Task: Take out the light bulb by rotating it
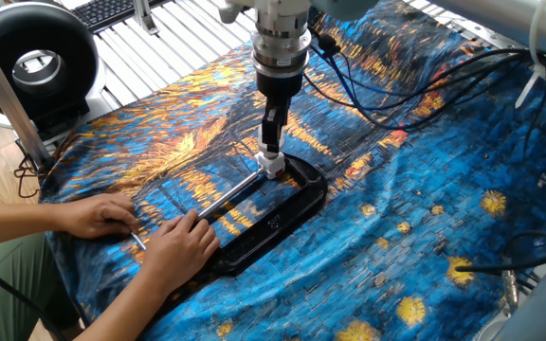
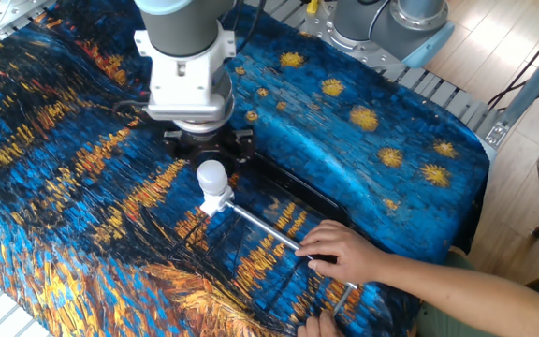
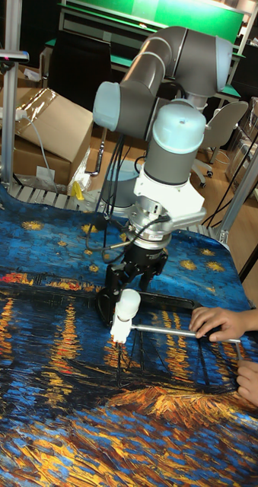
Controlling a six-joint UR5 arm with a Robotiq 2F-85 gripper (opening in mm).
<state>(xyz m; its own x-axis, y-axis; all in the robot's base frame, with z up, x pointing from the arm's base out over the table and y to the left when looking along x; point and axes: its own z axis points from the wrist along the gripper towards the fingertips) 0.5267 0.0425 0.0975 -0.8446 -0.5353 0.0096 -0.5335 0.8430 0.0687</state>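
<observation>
The light bulb is white and frosted. It stands upright in a small white socket at the end of a metal rod. My gripper hangs just above and behind the bulb, its black fingers spread wider than the globe and not touching it. In one fixed view the gripper is straight over the bulb. In the tall view the bulb shows in front of the open gripper. A person's hands hold the rod down.
A black tray lies under the rod on the blue and orange patterned cloth. A black ring-shaped device stands at the far left. Cables trail behind the arm. A cardboard box sits beyond the table.
</observation>
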